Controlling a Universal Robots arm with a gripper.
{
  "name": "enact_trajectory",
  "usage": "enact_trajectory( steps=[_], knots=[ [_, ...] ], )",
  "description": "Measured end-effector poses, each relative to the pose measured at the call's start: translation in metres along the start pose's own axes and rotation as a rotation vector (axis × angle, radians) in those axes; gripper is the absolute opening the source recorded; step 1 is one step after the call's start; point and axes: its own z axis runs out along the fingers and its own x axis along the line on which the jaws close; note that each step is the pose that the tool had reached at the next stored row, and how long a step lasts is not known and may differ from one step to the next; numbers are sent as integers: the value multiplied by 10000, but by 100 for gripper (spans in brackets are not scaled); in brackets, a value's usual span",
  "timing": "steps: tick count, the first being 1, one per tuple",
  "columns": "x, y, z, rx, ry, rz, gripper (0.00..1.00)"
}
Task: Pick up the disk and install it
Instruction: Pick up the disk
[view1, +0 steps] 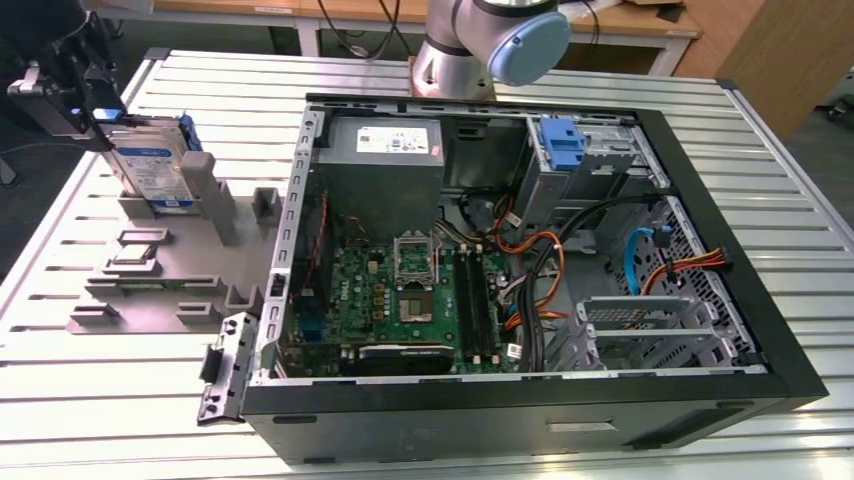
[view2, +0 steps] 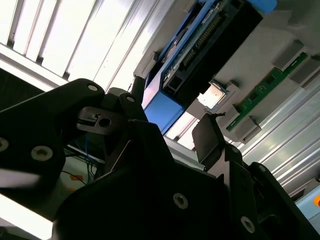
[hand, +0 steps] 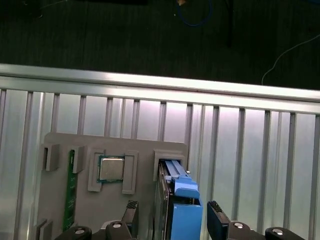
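Observation:
The disk (view1: 151, 165) stands on edge in a slot of the grey holder plate (view1: 147, 290), at the exterior view's left, beside the open computer case (view1: 534, 250). It is silver with a white-and-blue label and a blue carrier. My gripper (view1: 96, 112) is at the disk's upper end. In the first wrist view my gripper (hand: 172, 212) is open, with one black finger (hand: 131, 209) on each side of the blue-framed disk (hand: 184, 217) and small gaps between. The second wrist view shows the disk (view2: 200, 40) just beyond my open gripper (view2: 162, 145).
The holder plate also carries a processor chip (hand: 111, 169) and a green memory stick (hand: 70, 192). Inside the case are a grey power supply (view1: 384, 150), a motherboard (view1: 400, 300), cables, and a blue bracket (view1: 563, 145) on the metal drive bay. The arm's base (view1: 487, 45) stands behind the case.

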Motion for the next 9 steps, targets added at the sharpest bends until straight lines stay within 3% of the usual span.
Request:
enact_trajectory(
  steps=[4, 5, 9],
  knots=[
    [1, 8, 37, 6, -21, 9, 64],
    [1, 9, 46, 7, -21, 16, 56],
    [0, 9, 84, 10, -22, 104, 55]
  ],
)
